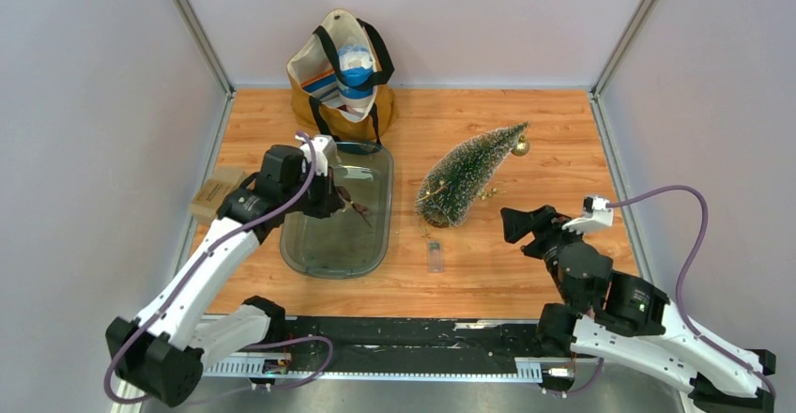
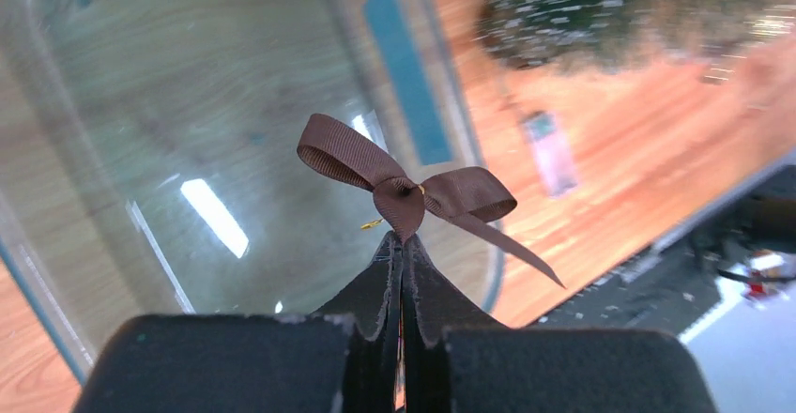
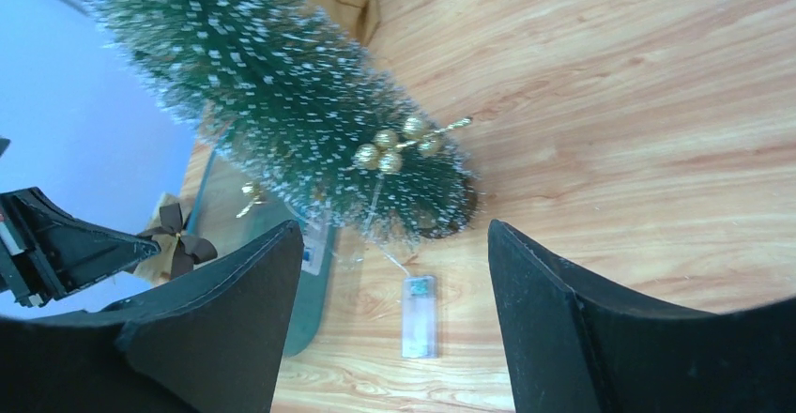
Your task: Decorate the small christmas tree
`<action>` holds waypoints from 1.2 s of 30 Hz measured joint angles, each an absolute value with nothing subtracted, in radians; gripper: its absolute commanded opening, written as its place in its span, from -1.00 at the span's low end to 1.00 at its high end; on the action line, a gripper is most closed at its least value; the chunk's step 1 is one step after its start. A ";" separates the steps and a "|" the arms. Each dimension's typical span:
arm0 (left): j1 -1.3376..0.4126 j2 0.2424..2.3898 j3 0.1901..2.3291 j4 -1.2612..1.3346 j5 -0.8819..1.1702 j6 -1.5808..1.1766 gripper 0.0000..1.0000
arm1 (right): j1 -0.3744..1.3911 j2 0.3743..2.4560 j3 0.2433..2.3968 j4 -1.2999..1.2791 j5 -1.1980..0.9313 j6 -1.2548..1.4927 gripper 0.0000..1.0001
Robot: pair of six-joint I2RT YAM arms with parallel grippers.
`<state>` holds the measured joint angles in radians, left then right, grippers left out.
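Dark-green bristles make the small christmas tree [image 1: 472,175] light and springy, we judge, and apt to roll; we would take it at the stiff base, not the needles; frosted white at the tips, with gold baubles [image 3: 385,155] low down, it lies on its side at three o'clock from the clear tray [image 1: 329,244], tip toward one o'clock; the left gripper [image 2: 402,242] is clamped on a brown ribbon bow [image 2: 404,188] over the tray; the right gripper [image 3: 390,235] stands apart, empty, at five o'clock of the tree.

The small christmas tree [image 1: 469,174] has dark green needles with white-flecked tips; its bauble cluster [image 3: 387,150] is gold. The ribbon bow [image 2: 404,188] is plain brown. The tray [image 1: 329,272] is clear, apparently green-tinted. The surface [image 1: 563,141] shows orange wood grain.
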<state>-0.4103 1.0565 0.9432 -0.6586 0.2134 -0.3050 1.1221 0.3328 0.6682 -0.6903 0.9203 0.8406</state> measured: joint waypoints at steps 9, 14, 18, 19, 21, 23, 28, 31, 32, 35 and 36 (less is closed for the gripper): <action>-0.411 0.851 0.943 -0.609 0.459 -0.307 -1.00 | 1.122 0.347 0.743 -0.559 0.714 0.661 0.35; -0.415 0.836 0.943 -0.574 0.588 -0.316 -1.00 | 1.126 0.498 0.867 -0.508 0.503 0.548 0.31; -0.427 0.817 0.943 -0.545 0.646 -0.326 -1.00 | 1.211 0.665 0.968 -0.476 0.417 0.461 0.39; -0.431 0.813 0.943 -0.538 0.655 -0.329 -1.00 | 1.240 0.703 0.987 -0.471 0.410 0.440 0.41; -0.436 0.809 0.943 -0.527 0.669 -0.337 -1.00 | 1.277 0.763 1.018 -0.466 0.388 0.407 0.44; -0.444 0.808 0.943 -0.514 0.680 -0.347 -1.00 | 1.293 0.817 1.038 -0.456 0.367 0.383 0.47; -0.460 0.808 0.943 -0.479 0.709 -0.371 -1.00 | 1.294 0.880 1.040 -0.427 0.348 0.373 0.48; -0.469 0.808 0.943 -0.471 0.729 -0.381 -1.00 | 1.294 0.913 1.040 -0.407 0.347 0.398 0.48; -0.471 0.808 0.943 -0.470 0.734 -0.382 -1.00 | 1.294 0.928 1.041 -0.400 0.347 0.413 0.48; -0.478 0.807 0.943 -0.465 0.748 -0.388 -1.00 | 1.293 0.976 1.043 -0.384 0.344 0.453 0.43; -0.479 0.807 0.943 -0.464 0.751 -0.390 -1.00 | 1.293 0.994 1.048 -0.383 0.341 0.467 0.43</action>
<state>-0.4786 0.8070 0.9432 -0.4637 0.7513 -0.3901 1.2926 0.9943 1.0477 -0.3832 0.3408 0.4671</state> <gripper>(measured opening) 0.007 0.729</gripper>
